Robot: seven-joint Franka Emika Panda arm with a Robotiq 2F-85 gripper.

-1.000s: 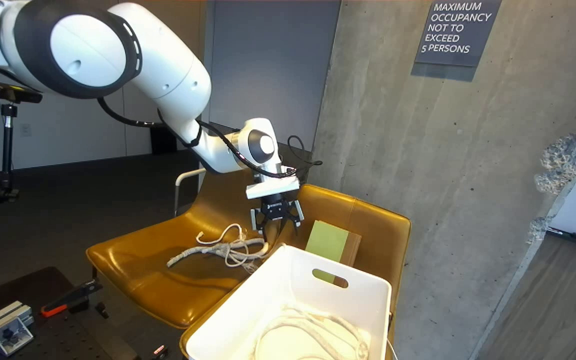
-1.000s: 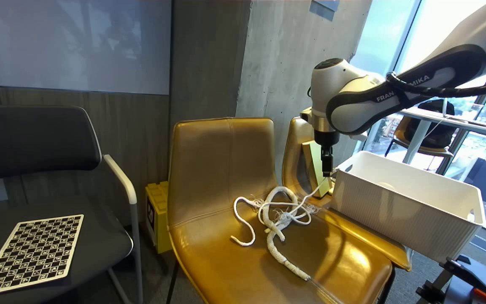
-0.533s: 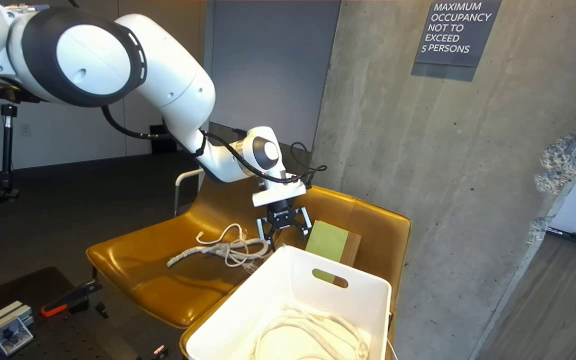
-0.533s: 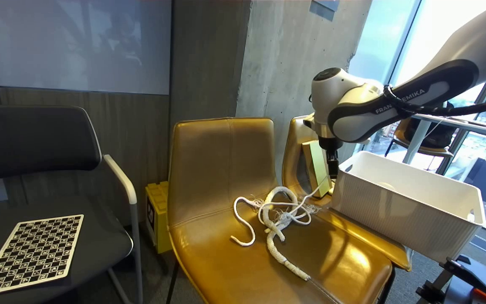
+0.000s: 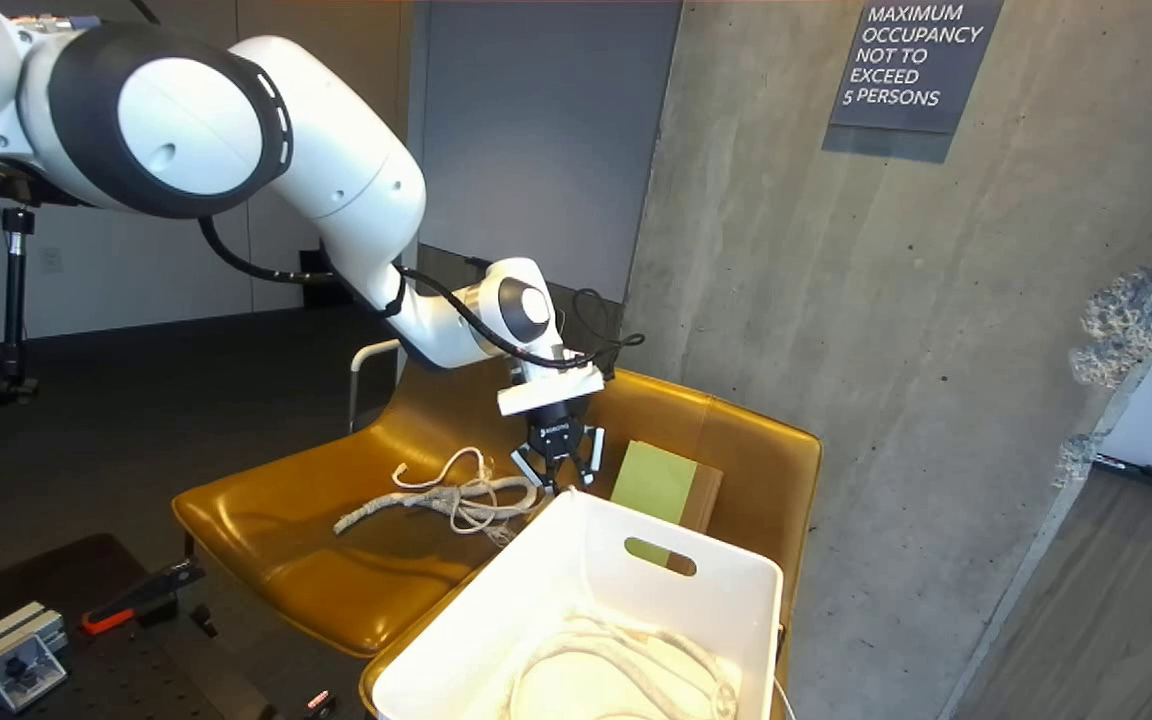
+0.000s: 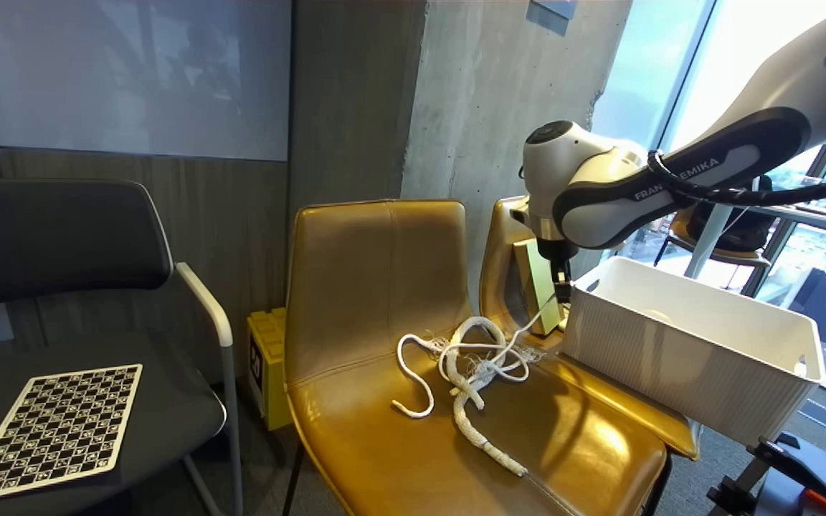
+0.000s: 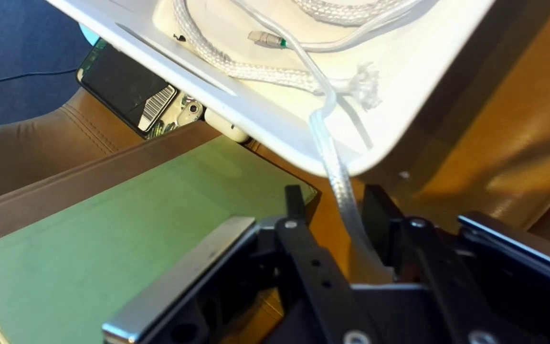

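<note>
A thin white rope (image 7: 339,179) runs over the corner of the white bin (image 7: 280,138) and down between the fingers of my gripper (image 7: 334,191). The jaws stand partly apart, in line with the rope, which lies nearer the right finger (image 7: 380,224) in the wrist view. A gap shows on its left; whether it touches the right finger I cannot tell. In both exterior views the gripper (image 5: 564,486) is low beside the bin's corner. More tangled rope (image 6: 485,369) lies on the tan chair (image 6: 384,437). Several braided pieces (image 7: 275,75) lie inside the bin.
A green book-like object (image 7: 127,239) leans on the chair beside the gripper. Past the bin's edge lie a dark phone-like device (image 7: 122,81) and small items. A black chair (image 6: 169,373) holds a patterned board (image 6: 54,423). A concrete wall (image 5: 916,350) stands behind.
The gripper has come down to the bin's corner, shifting toward the bin and then slightly back. Its jaws have drawn closer together around the rope. The rope on the chair looks unmoved.
</note>
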